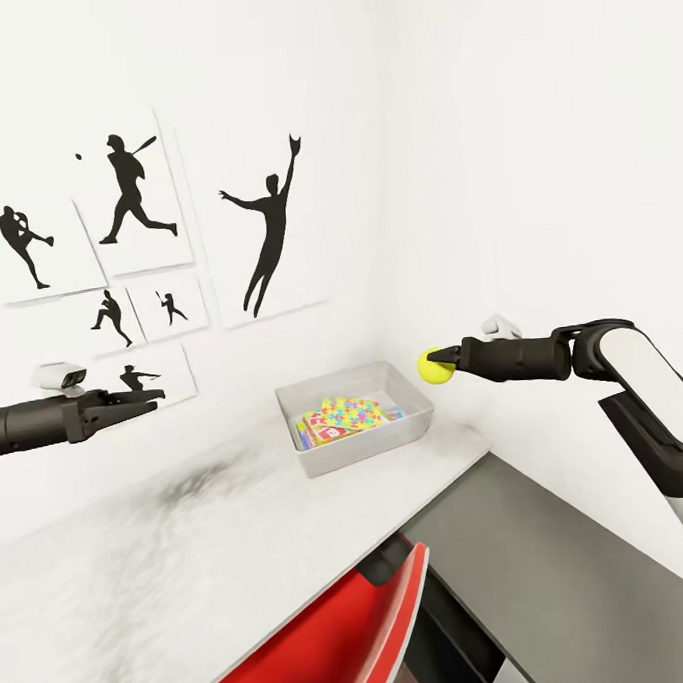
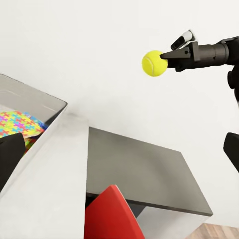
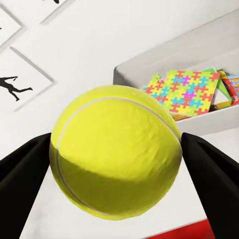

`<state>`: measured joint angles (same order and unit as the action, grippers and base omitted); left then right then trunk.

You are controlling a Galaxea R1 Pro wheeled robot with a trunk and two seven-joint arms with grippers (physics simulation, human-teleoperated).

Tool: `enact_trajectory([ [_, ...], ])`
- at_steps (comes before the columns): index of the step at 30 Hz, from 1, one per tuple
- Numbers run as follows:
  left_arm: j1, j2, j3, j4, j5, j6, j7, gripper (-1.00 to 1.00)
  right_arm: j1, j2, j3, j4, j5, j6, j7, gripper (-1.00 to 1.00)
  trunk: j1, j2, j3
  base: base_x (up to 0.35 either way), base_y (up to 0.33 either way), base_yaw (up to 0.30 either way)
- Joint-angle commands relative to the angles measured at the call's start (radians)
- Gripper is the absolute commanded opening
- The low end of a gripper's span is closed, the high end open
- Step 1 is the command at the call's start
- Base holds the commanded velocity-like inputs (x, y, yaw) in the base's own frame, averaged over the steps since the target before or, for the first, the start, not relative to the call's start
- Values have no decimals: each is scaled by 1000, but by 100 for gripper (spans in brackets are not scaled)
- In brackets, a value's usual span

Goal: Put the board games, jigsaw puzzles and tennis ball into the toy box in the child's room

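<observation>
The right gripper has its jaws closed around the tennis ball, one dark finger pressed to each side of it. The ball hangs in the air off the table's far right corner, just beside the right wall of the toy box and higher than its rim, touching nothing but the fingers. In the right wrist view the ball is bright yellow-green with a pale curved seam across its fuzzy surface.

The left gripper hovers over the far left part of the table, near the wall, well apart from the toy box. Its fingers stand wide apart with nothing between them, though they are small and dark in the head view.

The toy box sits at the table's far right corner, close to both walls. Inside it a jigsaw puzzle with bright interlocking pieces lies tilted on top, with edges of other colourful boxes showing beneath and beside it. A red chair stands at the table's near edge, and a lower grey surface adjoins the table's right edge. Black silhouette sports pictures hang on the wall behind the table.
</observation>
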<state>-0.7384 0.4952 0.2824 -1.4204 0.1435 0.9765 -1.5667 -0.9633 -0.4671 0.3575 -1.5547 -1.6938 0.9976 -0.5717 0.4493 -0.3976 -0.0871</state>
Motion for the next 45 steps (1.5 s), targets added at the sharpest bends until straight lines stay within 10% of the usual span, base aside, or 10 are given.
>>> enact_trajectory([
  [1,-1,0,0,0,-1,11,-4,100,-2,-1,1,-1,-10,-1,-10,-100,1,-2,-2,0,0,0],
  [28,-1,-6,0,0,-1,10,-4,100,-2,5,6,0,0,-9,-14,-100,1,-2,-2,31,0,0],
  [35,-1,-6,0,0,-1,9,-4,100,-43,163,8,210,35,0,-60,-100,1,-2,-2,0,0,0],
  [40,-1,-6,0,0,-1,8,-4,100,-135,276,7,411,148,39,-94,-100,1,-2,-2,0,0,0],
  [45,-1,-6,0,0,-2,8,-4,100,-208,336,6,527,266,45,-98,-100,1,-2,-2,0,0,0],
])
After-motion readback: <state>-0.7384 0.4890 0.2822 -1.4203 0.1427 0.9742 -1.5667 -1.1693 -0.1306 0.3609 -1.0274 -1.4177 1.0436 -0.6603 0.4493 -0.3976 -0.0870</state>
